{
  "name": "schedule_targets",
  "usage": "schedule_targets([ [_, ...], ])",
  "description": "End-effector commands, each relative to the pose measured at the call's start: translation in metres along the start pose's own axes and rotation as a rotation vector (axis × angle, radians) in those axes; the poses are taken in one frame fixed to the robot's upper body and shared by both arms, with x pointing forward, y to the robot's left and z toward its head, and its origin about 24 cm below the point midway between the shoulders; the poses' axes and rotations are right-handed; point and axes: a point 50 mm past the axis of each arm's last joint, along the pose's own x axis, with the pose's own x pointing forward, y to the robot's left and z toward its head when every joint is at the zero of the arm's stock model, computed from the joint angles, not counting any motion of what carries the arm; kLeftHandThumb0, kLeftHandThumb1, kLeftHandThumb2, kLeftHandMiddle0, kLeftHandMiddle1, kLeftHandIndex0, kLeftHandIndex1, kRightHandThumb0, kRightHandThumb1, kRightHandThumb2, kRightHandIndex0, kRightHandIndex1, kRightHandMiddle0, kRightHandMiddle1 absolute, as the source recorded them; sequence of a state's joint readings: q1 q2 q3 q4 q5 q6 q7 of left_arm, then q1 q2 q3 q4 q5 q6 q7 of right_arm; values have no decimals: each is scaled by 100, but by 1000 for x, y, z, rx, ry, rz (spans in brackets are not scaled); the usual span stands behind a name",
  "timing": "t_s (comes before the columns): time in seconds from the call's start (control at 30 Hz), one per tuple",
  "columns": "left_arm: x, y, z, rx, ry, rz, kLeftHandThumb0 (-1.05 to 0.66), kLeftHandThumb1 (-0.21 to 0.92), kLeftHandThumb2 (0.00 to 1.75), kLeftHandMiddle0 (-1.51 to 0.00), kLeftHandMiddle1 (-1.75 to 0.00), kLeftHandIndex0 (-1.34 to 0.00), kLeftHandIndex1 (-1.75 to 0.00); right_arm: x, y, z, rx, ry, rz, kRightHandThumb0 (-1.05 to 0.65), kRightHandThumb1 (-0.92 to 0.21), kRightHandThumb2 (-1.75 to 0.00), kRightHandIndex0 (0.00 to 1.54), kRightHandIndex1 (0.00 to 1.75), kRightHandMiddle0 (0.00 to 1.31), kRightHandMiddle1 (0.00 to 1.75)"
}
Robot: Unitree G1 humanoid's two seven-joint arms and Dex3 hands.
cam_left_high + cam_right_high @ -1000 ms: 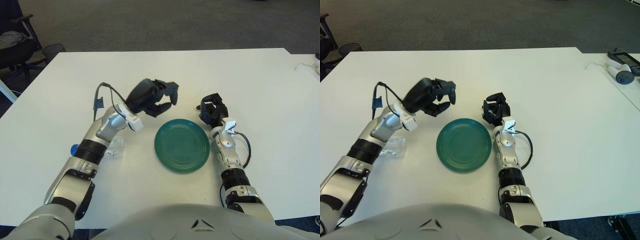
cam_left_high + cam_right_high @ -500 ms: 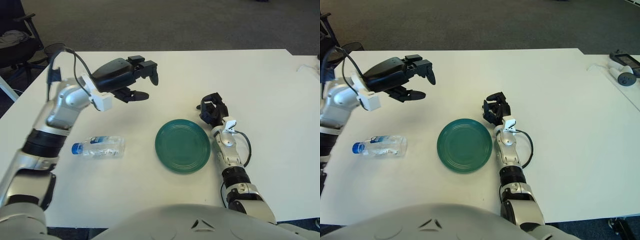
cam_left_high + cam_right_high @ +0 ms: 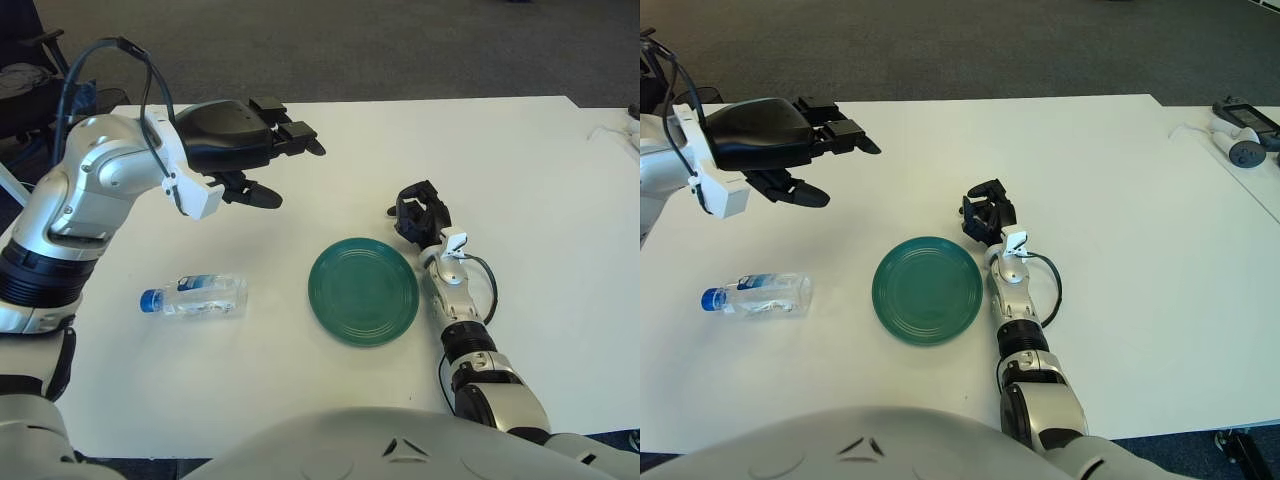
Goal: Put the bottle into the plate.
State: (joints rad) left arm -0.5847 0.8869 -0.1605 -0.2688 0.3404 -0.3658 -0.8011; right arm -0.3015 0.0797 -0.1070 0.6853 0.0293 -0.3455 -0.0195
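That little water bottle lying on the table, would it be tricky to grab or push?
Likely yes. The bottle lies on its side, so a nudge would probably roll it. It looks like thin clear plastic, so likely light, and it may dent or slip when squeezed.

The plate (image 3: 363,291) sits on the table (image 3: 520,160). The water bottle (image 3: 194,296) lies on its side well left of the plate, cap pointing away from it. The left hand (image 3: 262,158) shows behind and left of the plate, the right hand (image 3: 420,214) just beside its right rear edge.

White table (image 3: 500,150), grey carpet (image 3: 350,50)
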Motion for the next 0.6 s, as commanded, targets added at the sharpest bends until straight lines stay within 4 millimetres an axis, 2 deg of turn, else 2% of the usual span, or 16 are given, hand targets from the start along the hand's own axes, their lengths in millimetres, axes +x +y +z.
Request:
schedule_targets([
  [0.0, -8, 9, -1, 54, 15, -9, -101, 92, 84, -17, -37, 0, -59, -25, -10, -46, 23, 228, -42, -1, -65, -82, 47, 143, 30, 174],
  [0.13, -17, 12, -1, 69, 7, -31, -101, 92, 84, -22, -40, 0, -75, -25, -9, -47, 26, 232, -39, -1, -65, -81, 47, 143, 30, 174],
  [0.27, -22, 10, 1, 91, 0, -75, -102, 92, 84, -23, -53, 0, -83, -25, -6, -48, 34, 238, -36, -1, -65, -81, 48, 144, 29, 174],
  [0.37, -27, 5, 6, 96, -4, -154, -103, 92, 86, -20, -59, 0, -80, -25, -4, -47, 38, 238, -37, -1, -64, -83, 49, 145, 29, 174],
  [0.57, -35, -9, 15, 137, -5, -254, -104, 92, 90, -13, -59, 0, -69, -25, -1, -47, 38, 239, -37, -1, -63, -84, 48, 145, 29, 174],
])
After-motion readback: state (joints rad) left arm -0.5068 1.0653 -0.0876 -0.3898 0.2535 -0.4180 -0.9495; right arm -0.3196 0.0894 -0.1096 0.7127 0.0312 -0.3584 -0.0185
